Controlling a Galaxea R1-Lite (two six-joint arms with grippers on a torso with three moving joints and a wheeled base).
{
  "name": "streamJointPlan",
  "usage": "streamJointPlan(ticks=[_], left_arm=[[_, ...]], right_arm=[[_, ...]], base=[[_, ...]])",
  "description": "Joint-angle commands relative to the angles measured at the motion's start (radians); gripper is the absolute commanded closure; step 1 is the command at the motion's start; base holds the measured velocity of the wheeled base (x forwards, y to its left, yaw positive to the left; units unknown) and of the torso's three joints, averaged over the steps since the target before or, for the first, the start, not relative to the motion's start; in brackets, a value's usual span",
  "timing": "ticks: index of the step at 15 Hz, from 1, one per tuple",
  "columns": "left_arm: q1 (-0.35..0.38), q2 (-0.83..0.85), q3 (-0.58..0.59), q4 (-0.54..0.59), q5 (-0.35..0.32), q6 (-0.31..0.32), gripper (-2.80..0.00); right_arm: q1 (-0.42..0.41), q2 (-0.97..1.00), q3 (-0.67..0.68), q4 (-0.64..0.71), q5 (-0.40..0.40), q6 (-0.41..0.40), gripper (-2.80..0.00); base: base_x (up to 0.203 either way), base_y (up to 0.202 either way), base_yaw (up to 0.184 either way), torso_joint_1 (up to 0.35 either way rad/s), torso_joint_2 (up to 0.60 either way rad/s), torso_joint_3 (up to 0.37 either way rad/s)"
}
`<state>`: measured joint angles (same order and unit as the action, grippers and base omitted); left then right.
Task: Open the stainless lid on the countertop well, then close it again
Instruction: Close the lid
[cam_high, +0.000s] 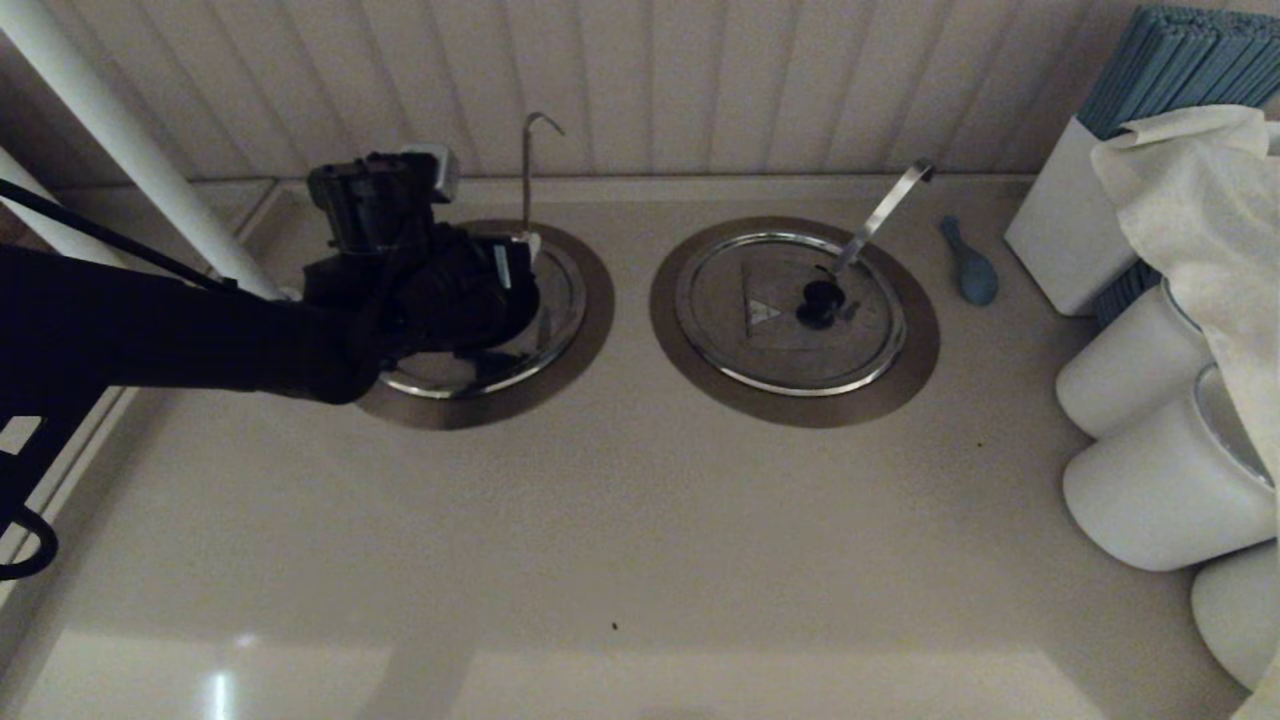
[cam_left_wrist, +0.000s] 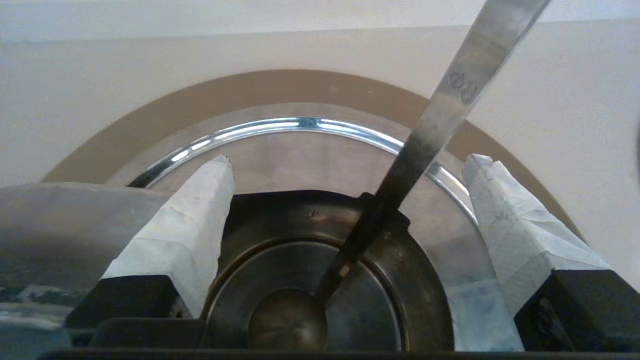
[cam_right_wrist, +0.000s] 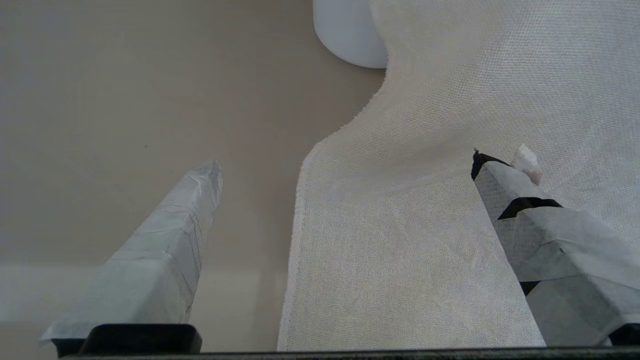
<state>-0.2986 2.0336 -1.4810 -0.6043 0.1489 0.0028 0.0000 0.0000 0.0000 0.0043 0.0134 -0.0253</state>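
While the left pincer (cam_left_wrist: 350, 195) hangs released over the countertop well (cam_high: 575, 320), the right pincer (cam_right_wrist: 345, 200) gapes beside a cloth (cam_right_wrist: 450, 150).

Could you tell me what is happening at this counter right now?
The left gripper hangs open over the countertop well. The well's dark inside and its ladle are showing, so it is uncovered. A blurred grey shape at the gripper's side is probably the stainless lid, set aside; closing is not yet done. The twin lid sits on the other well. The right gripper is parked, open, above a white cloth.
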Motion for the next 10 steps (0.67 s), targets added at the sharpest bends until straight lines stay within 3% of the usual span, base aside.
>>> streamJointPlan(ticks=[1, 4, 7, 8, 10], left_arm=[[0.009, -0.036, 0.014, -0.003, 0.001, 0.001, -2.80], [0.031, -0.139, 0.104, -0.002, -0.057, -0.009, -2.80], [0.038, -0.206, 0.162, -0.003, -0.059, -0.016, -2.80], [0.049, -0.226, 0.187, -0.007, -0.033, -0.024, -2.80], [0.076, -0.255, 0.204, -0.012, 0.071, -0.099, -2.80]], right_arm=[[0.000, 0.001, 0.000, 0.000, 0.000, -0.001, -2.80], [0.000, 0.002, 0.000, 0.000, 0.000, -0.001, -2.80], [0.000, 0.002, 0.000, 0.000, 0.000, -0.001, -2.80], [0.000, 0.000, 0.000, 0.000, 0.000, -0.001, -2.80], [0.000, 0.000, 0.000, 0.000, 0.000, -0.001, -2.80]], base=[[0.000, 0.000, 0.000, 0.000, 0.00, 0.000], [0.000, 0.000, 0.000, 0.000, 0.00, 0.000], [0.000, 0.000, 0.000, 0.000, 0.00, 0.000], [0.000, 0.000, 0.000, 0.000, 0.00, 0.000], [0.000, 0.000, 0.000, 0.000, 0.00, 0.000]])
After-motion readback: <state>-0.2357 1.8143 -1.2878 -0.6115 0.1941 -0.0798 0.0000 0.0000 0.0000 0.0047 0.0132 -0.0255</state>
